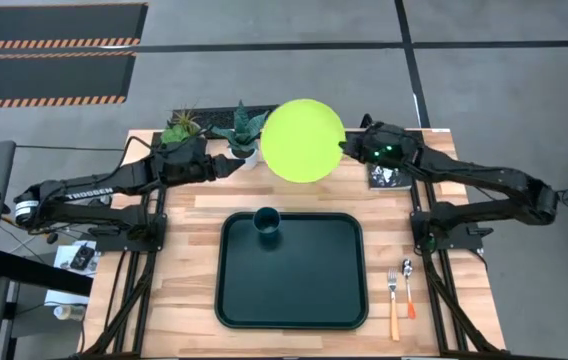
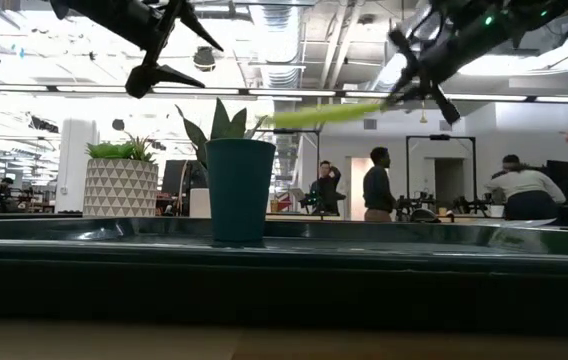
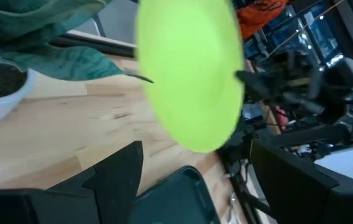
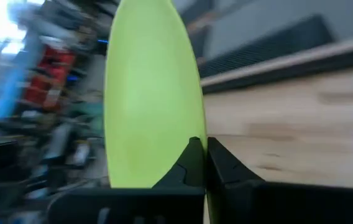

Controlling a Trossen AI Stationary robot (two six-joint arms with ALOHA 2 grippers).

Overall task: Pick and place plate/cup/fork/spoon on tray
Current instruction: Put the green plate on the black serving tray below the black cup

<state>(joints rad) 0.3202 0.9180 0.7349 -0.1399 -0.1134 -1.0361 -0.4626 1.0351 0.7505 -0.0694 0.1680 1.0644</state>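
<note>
R gripper point(image 1: 347, 148) pinched on lime plate point(image 1: 302, 140) rim, held aloft | tray point(image 1: 349, 270) below/nearward of jaws | L gripper point(image 1: 232, 168) open, empty, beside plate

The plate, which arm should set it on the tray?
Right. The right gripper already holds the plate by its rim above the table; the left gripper is open beside it, and the tray lies just below.

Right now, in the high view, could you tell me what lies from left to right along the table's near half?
Tray with the cup in its far left part → fork → spoon.
</note>
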